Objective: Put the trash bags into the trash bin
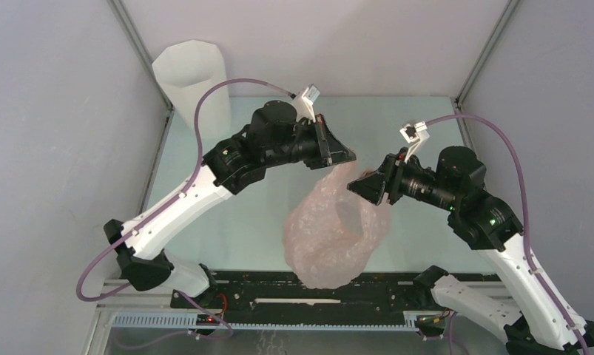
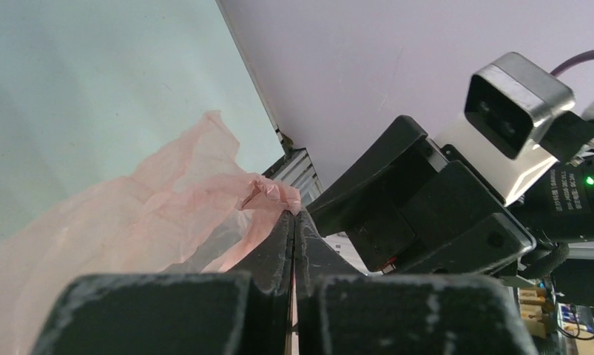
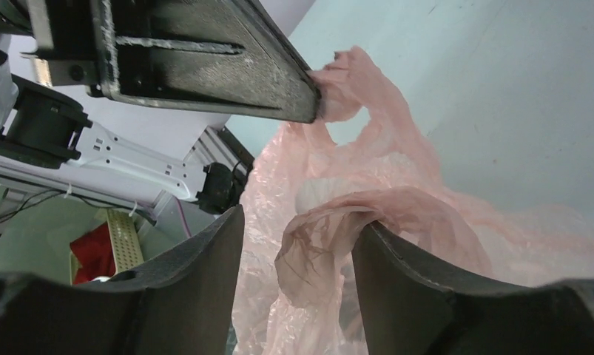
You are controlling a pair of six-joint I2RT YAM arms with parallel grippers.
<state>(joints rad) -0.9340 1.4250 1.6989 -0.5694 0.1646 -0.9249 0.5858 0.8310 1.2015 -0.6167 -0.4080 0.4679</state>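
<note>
The pale-pink trash bag (image 1: 329, 233) hangs in the air over the table's middle, its mouth open. My left gripper (image 1: 351, 157) is shut on the bag's top edge; in the left wrist view the jaws (image 2: 294, 216) are pressed together with pink plastic (image 2: 168, 214) bunched at their tips. My right gripper (image 1: 356, 185) is open beside the bag; in the right wrist view (image 3: 297, 222) a loop handle (image 3: 353, 222) drapes over the right finger (image 3: 427, 274) between the spread jaws. The white faceted trash bin (image 1: 192, 81) stands upright at the far left corner, apart from both grippers.
Grey walls with metal frame posts (image 1: 138, 44) close in the left, back and right. A black rail with cabling (image 1: 308, 299) runs along the near edge between the arm bases.
</note>
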